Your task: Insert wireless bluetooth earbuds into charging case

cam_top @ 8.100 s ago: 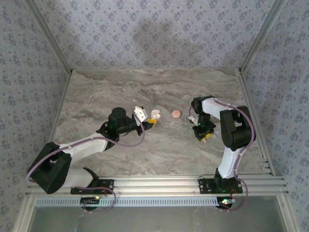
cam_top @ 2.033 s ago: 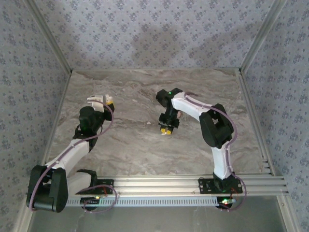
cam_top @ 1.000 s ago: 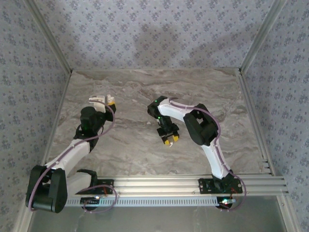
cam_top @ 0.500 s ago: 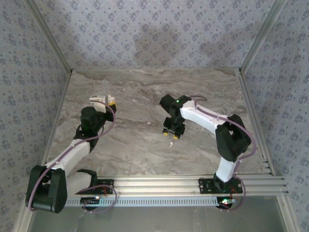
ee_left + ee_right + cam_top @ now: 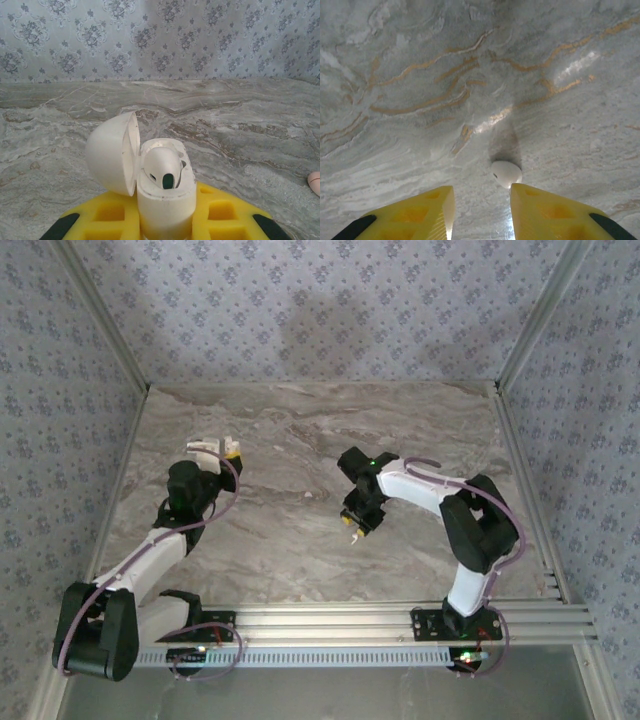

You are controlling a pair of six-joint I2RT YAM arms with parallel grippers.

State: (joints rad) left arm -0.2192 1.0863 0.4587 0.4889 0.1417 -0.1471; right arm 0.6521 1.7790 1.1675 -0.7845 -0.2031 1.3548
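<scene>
Marble bench (image 5: 300, 425) is stretching under two arms. In the top view we are seeing the left arm (image 5: 150, 550) reaching toward 9 o'clock of the bench and the right arm (image 5: 440, 495) bending in toward its middle.

The left fingers (image 5: 111, 214) are clamping the one charging case (image 5: 165, 207) by its lower body and holding it upright. Its lid (image 5: 112, 152) is standing open, tipped over toward 9 o'clock. One earbud (image 5: 161, 170) is sitting in the case, its rounded head poking above the rim. We cannot tell whether the other socket is filled. At 3 o'clock of the case, well apart from it, one pink rounded piece (image 5: 315, 183) is lying on the bench, cut off by the picture's edge.

The right fingers (image 5: 417, 212) are hanging apart close over the bench, gripping nothing. A second earbud (image 5: 506, 173) is lying on the marble at 12 o'clock of their gap. It is sitting just beside the tip of the finger at 5 o'clock in the right wrist view, and we cannot tell whether the two are touching.

That is making two earbuds in all: one in the case, one on the bench.
</scene>
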